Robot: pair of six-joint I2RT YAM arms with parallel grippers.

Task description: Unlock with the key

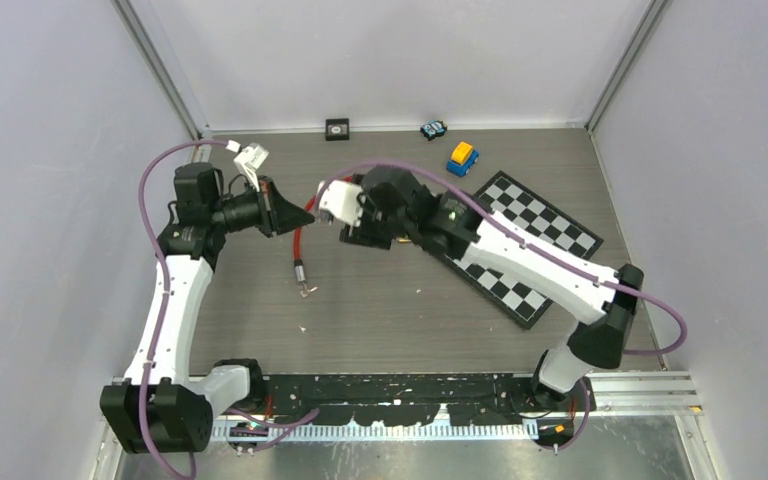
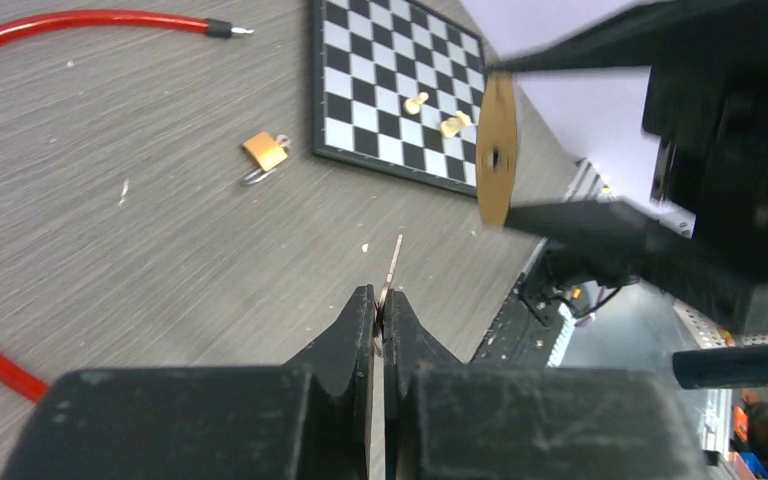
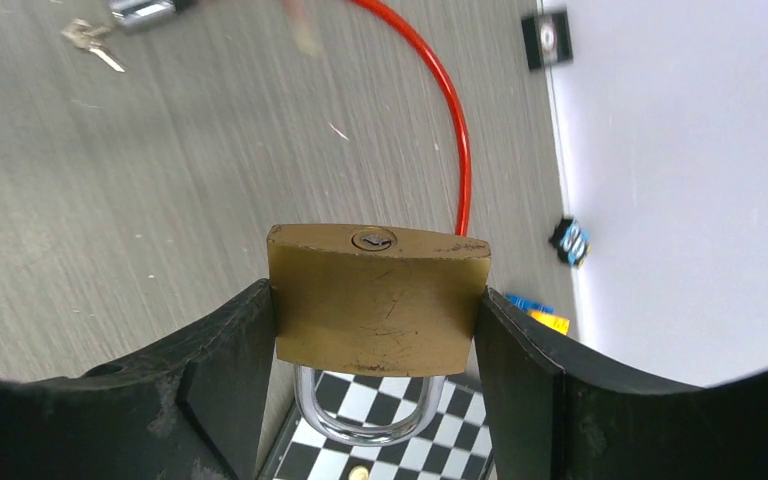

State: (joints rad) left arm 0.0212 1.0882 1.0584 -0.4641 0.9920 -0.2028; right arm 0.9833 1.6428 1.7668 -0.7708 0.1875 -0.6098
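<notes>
Two robot arms meet above the middle of a grey wood-grain bench (image 1: 390, 310). The left jaws are pressed fully shut on a thin silver key (image 2: 393, 268), whose blade pokes past the tips toward the top of the left wrist view. The right jaws are clamped on the narrow sides of a brass padlock with a silver shackle (image 3: 378, 300). Its keyhole (image 3: 372, 239) faces outward and the shackle looks seated, so the lock appears not yet opened. From the left wrist the padlock sits to the upper right of the key, apart from it and nearly edge-on. The blade does not look lined up with the slot. The likely trouble is that the key tip strikes the brass beside the keyhole. With so little metal pinched, the key could then swivel or slide in the jaws, or the padlock could pivot between its pads. Room is tight between the two wrists at the centre of the top view. Walls close in at the left and upper edges, and a red coated cable (image 1: 298, 238) lies on the bench just below the jaws. A black-and-white chessboard (image 1: 535, 250) lies at right, under the right arm.
</notes>
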